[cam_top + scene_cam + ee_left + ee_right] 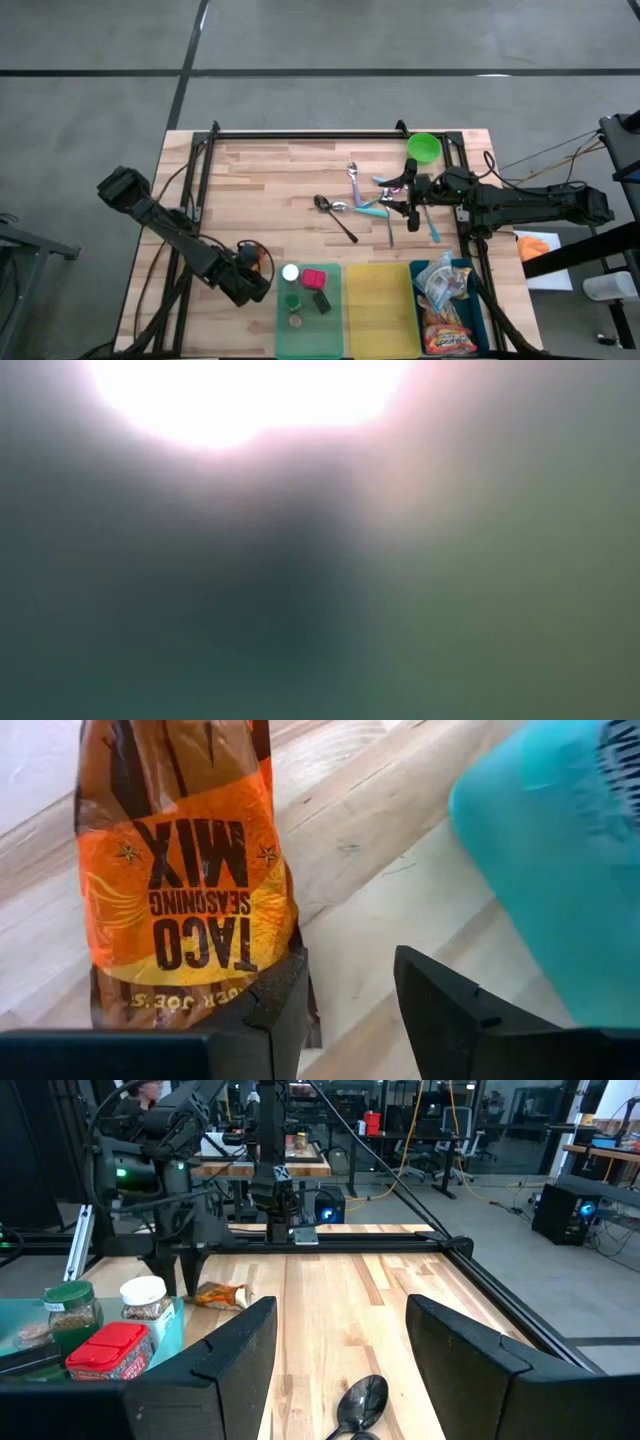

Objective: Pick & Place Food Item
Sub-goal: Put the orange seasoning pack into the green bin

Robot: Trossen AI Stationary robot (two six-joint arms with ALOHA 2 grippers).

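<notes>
An orange and brown taco seasoning packet (185, 870) lies flat on the wooden table, just left of the green bin (330, 335). My left gripper (350, 1005) points steeply down beside it, open, with bare table between its fingers. The right wrist view shows the packet (220, 1295) on the table next to that gripper (188, 1285). My right gripper (340, 1315) waits open and level at the table's right, over the cutlery (345, 205). The low view shows nothing. My left gripper has one finger (285, 990) standing at the packet's near edge (250, 975). I cannot tell whether that finger touches it. The packet lies on the table, outside the gap between the fingers.
The green bin holds jars (145, 1305) and a red box (110, 1350). A yellow bin (378, 310) and a blue bin (415, 300) with food packets stand to its right. A green bowl (424, 147) sits at the far right. A black frame (330, 135) borders the table.
</notes>
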